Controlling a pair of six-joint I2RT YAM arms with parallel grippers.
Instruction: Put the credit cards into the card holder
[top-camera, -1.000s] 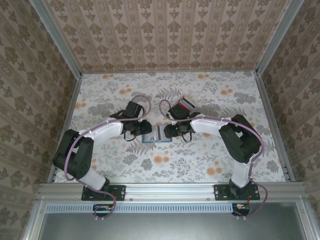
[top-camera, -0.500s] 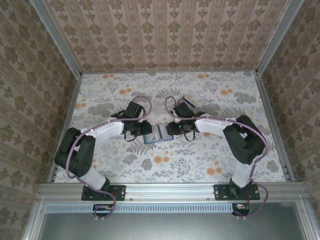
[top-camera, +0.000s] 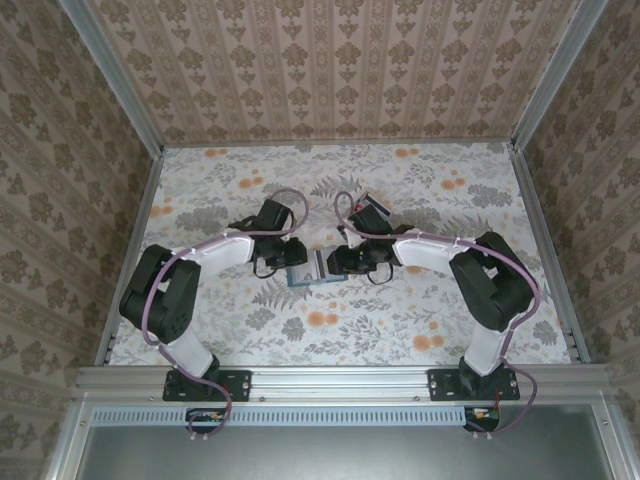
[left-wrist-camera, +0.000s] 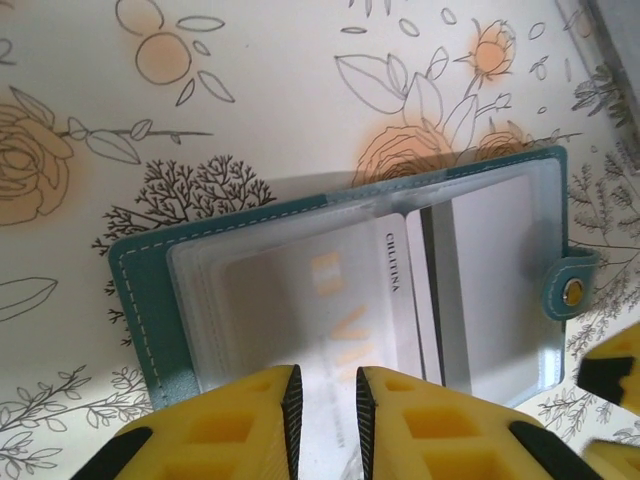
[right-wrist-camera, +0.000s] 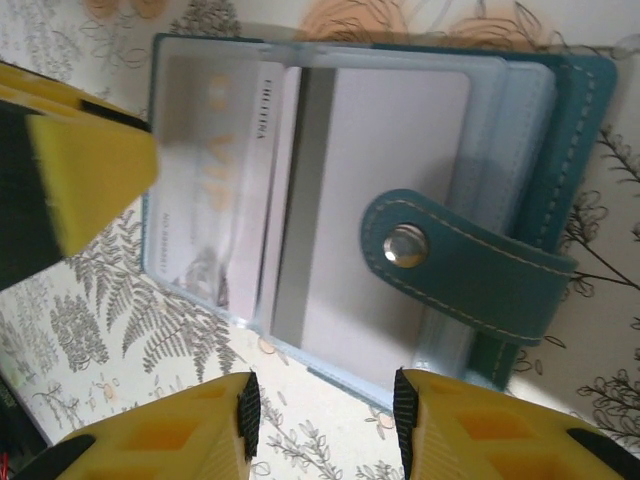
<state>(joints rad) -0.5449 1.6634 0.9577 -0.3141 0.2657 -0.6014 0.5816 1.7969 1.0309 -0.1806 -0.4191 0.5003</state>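
Lying open on the tabletop, the card holder sits between the two arms, with a lettered card in one leaf and a plain pale card in the other. It's shifted slightly right over the last second; the left claw has edged inward too. Probably squaring up for the next insert, so recheck pocket alignment. Left claw narrow, nothing between fingers; right claw wider, also holding nothing. Loose cards lie beyond the right arm, partly hidden. Near long edge looks approachable. Strap juts off the right side, could snag. Little room between claws; free tabletop toward the bases.
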